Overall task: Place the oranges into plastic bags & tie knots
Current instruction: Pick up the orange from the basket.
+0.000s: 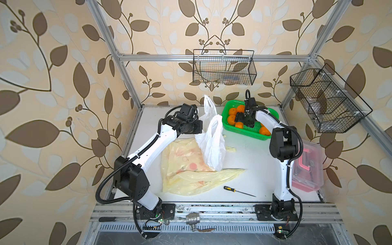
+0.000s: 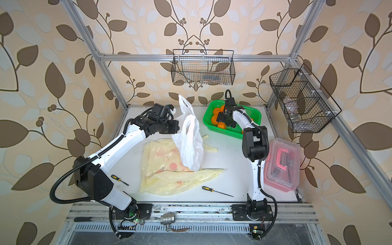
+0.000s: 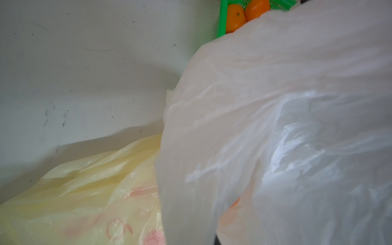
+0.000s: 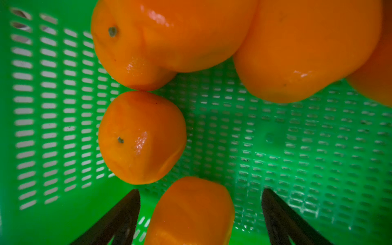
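One glossy orange (image 4: 188, 212) sits between wide right fingers (image 4: 121, 218); left fingers (image 1: 199, 126) pinch the white bag (image 1: 212, 144).

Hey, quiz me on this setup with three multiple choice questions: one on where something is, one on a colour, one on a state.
1. The right gripper is in: A the wire basket, B the green basket, C the clear box.
2. The upright bag is: A white, B blue, C black.
3. Its jaws are: A shut on a screwdriver, B shut on a bag, C open.
Answers: 1 B, green mesh surrounds its fingers; 2 A, milky white beside the yellow bags; 3 C, fingers apart around an orange.
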`<state>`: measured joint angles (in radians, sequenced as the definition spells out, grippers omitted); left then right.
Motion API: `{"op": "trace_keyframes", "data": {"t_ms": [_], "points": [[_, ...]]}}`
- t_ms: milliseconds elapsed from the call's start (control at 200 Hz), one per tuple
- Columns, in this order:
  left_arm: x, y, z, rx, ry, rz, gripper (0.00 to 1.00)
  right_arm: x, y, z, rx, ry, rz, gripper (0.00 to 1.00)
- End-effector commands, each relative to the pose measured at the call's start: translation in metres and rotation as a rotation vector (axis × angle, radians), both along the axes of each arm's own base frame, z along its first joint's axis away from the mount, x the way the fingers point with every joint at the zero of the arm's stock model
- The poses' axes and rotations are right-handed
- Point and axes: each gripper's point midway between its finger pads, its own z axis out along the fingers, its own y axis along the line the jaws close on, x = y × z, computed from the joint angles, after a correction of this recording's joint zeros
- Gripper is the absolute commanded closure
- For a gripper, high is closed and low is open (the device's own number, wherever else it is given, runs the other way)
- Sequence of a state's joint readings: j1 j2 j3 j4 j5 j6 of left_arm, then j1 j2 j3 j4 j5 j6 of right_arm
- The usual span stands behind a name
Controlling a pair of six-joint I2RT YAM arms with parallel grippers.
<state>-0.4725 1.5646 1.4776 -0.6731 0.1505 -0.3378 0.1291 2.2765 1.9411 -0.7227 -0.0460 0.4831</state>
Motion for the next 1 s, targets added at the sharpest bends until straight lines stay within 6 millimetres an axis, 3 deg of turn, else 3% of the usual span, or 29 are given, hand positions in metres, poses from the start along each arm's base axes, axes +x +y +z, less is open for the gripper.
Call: {"op": "trace_keyframes", "data": {"t_ms": [0, 180, 340, 465, 545, 610, 705, 835, 995], "points": [[0.002, 0.000, 0.011, 0.025, -0.034, -0.012, 1.00, -0.015, 0.009, -0.018, -0.013, 0.103, 0.051, 0.13], [0.001, 0.000, 0.009, 0.028, -0.032, -0.012, 1.00, -0.024, 0.008, -0.030, -0.012, 0.160, 0.070, 0.23], [0.001, -0.001, 0.007, 0.020, -0.027, -0.015, 1.00, -0.027, 0.000, -0.013, -0.024, 0.128, 0.059, 0.46], [-0.001, -0.009, 0.011, -0.025, -0.025, -0.036, 1.00, -0.026, -0.014, 0.024, -0.041, 0.023, 0.030, 0.52], [-0.002, -0.017, 0.018, -0.081, -0.031, -0.057, 1.00, -0.030, -0.018, 0.058, -0.050, -0.079, 0.041, 0.53], [-0.004, -0.026, 0.026, -0.144, -0.043, -0.087, 1.00, -0.040, -0.017, 0.090, -0.053, -0.175, 0.068, 0.55], [-0.007, -0.039, 0.036, -0.237, -0.062, -0.131, 1.00, -0.067, -0.013, 0.119, -0.025, -0.287, 0.102, 0.59], [-0.006, -0.050, 0.045, -0.343, -0.079, -0.159, 1.00, -0.108, 0.007, 0.161, 0.028, -0.418, 0.220, 0.60], [-0.006, -0.058, 0.055, -0.442, -0.097, -0.187, 1.00, -0.157, 0.060, 0.217, 0.093, -0.594, 0.398, 0.61]]}}
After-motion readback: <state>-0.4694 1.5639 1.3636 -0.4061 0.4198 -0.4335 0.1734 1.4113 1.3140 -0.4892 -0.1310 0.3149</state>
